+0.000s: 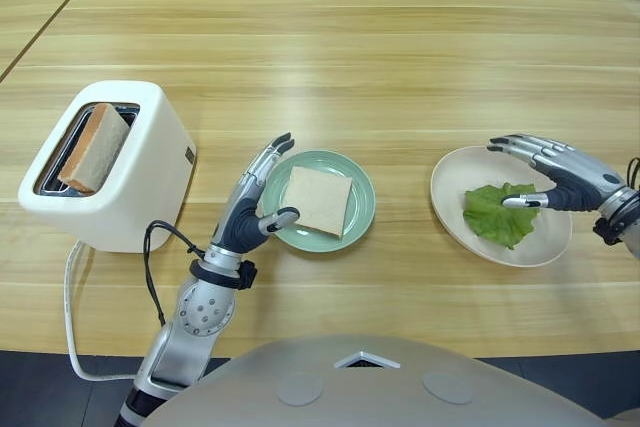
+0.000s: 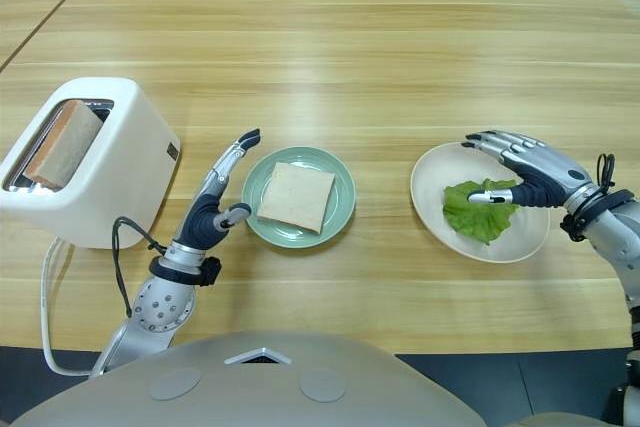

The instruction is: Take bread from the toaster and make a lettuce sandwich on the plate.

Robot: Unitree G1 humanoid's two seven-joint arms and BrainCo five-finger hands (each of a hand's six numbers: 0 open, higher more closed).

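Green is your landmark: the round green plate (image 1: 363,197) sits on the wooden surface (image 1: 350,47) with one slice of bread (image 1: 318,201) lying flat on it. Just left of that plate you have the left hand (image 1: 248,213), fingers straight and spread, holding nothing, its fingertips at the plate's left rim. Further left of the plate stands the white toaster (image 1: 130,187), with a second slice (image 1: 95,147) standing up out of its slot and a white cable (image 1: 150,277) trailing from its near side. Well to the right of the green plate you'll find a cream plate (image 1: 450,187) carrying the lettuce leaf (image 1: 495,215). The right hand (image 1: 560,172) hangs over it with fingers spread and arched, pinching nothing, thumb tip close to the leaf.
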